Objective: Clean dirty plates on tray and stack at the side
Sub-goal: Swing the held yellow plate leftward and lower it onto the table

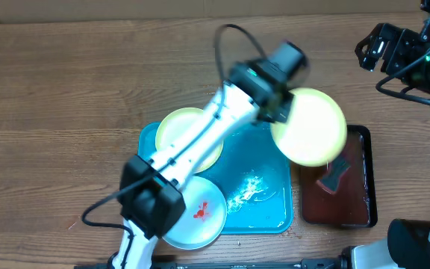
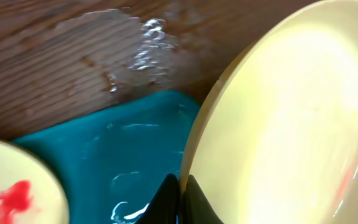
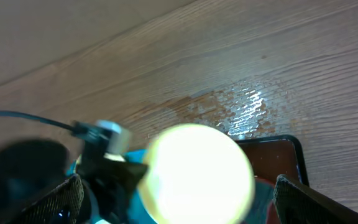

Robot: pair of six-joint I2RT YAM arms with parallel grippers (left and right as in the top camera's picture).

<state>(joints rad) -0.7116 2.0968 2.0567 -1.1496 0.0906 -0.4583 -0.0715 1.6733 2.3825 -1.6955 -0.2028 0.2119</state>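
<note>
Three plates. Held plate [image 1: 312,127]: mostly clean-looking, rim pinched by left gripper [image 1: 278,114], raised over tray [image 1: 271,208] far-right corner. Yellow plate [image 1: 172,127]: on tray, far left. White plate [image 1: 204,218]: red-smeared, near edge. Right gripper [image 1: 372,48]: spread, empty. None stacked.

Glossy smooth plastic plates [image 1: 310,125], wet shiny plastic tray [image 1: 275,175], matt grained wood table [image 1: 66,90]

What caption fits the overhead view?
Left gripper shut on a pale yellow plate, held over a corner of the turquoise tray.
</note>
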